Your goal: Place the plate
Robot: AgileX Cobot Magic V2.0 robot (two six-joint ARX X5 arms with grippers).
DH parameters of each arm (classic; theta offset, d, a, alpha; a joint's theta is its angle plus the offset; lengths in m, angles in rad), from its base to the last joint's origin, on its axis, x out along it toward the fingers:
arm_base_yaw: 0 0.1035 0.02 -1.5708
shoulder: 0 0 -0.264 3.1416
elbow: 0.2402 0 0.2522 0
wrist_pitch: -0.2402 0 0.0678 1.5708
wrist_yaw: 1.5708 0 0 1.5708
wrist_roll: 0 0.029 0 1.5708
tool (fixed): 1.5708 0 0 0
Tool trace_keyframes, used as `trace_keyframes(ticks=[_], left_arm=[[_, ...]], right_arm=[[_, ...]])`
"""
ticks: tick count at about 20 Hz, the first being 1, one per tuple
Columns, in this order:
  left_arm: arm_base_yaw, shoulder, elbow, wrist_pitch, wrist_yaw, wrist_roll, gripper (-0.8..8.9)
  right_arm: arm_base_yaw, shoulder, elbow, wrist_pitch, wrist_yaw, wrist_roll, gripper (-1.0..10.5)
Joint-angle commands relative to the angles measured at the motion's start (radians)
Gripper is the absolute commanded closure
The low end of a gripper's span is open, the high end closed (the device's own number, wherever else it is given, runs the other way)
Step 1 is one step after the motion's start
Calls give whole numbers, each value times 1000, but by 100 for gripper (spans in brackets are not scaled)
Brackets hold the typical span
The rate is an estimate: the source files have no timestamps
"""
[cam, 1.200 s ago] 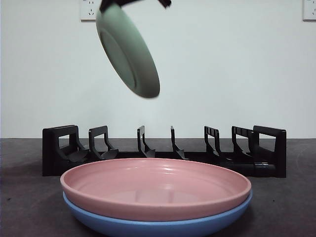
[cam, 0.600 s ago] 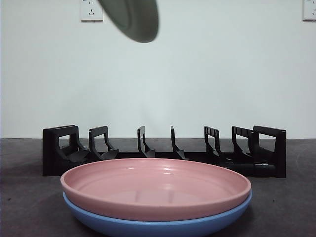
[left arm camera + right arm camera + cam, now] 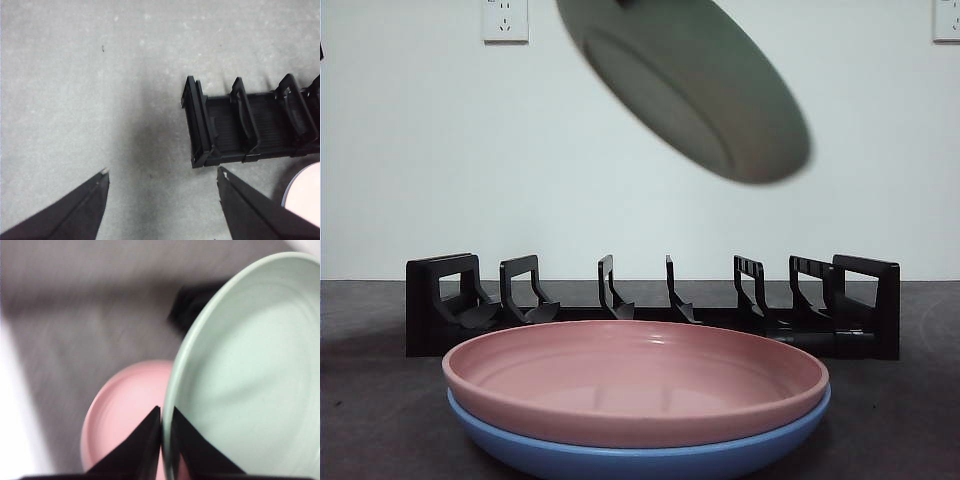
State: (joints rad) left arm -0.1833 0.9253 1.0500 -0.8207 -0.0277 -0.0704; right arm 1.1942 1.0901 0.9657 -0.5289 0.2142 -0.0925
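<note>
Green plate (image 3: 685, 85) pinched in right fingers (image 3: 162, 427), high above rack (image 3: 650, 305).

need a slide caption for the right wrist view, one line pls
Right gripper, jaws shut on the rim of the green plate, carries it above the pink plate.

green plate (image 3: 690, 85) tilted above black rack (image 3: 650, 305), pink plate (image 3: 635, 380) on blue plate (image 3: 640, 455)
</note>
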Motion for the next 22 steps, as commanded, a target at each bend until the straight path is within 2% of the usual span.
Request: trace_keyframes(ticks=[1, 4, 8, 13, 16, 22], left_arm=[[1, 28, 19, 0, -3, -2, 469], [1, 53, 19, 1, -3, -2, 469], [1, 61, 19, 1, -3, -2, 469], [1, 61, 19, 3, -3, -2, 469], [1, 61, 19, 6, -3, -2, 469], [1, 61, 19, 6, -3, -2, 469]], right_arm=[[73, 10, 2, -72, 4, -47, 930], [123, 29, 2, -148, -5, -46, 930], [123, 85, 2, -197, -57, -46, 930], [123, 229, 3, -148, -55, -106, 930], [117, 316, 3, -141, -26, -116, 930], [100, 420, 3, -77, -31, -137, 930]])
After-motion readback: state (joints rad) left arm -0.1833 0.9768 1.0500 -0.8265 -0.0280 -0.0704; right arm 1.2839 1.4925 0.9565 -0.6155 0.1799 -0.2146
